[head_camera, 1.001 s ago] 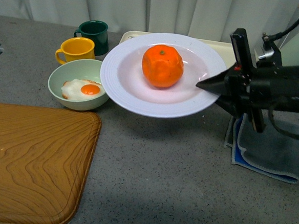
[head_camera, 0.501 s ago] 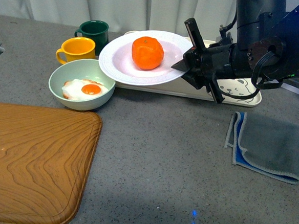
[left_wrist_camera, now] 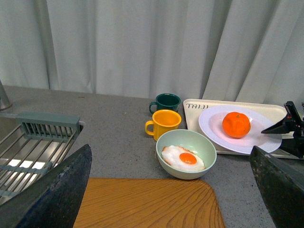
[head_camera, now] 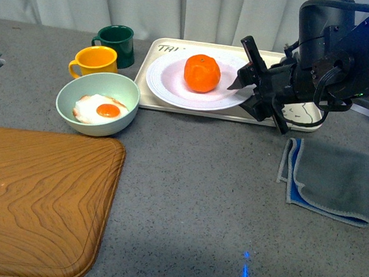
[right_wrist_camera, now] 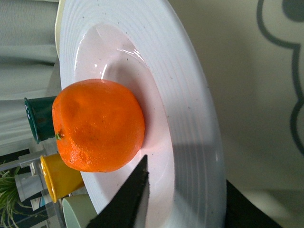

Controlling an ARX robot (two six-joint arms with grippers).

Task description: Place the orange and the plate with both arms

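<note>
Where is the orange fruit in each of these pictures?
Front view: the bright round orange sits on the white ridged plate.
Left wrist view: on that plate, beyond the pale green bowl.
Right wrist view: close up, on the plate.
Shared landmark: the yellow mug.

The bright, slightly lumpy orange (head_camera: 202, 72) sits with its green stem dot facing up in the well of the round white plate (head_camera: 166, 83). The ridged-rim plate lies roughly level on the left half of the cream tray (head_camera: 148, 95).
</note>
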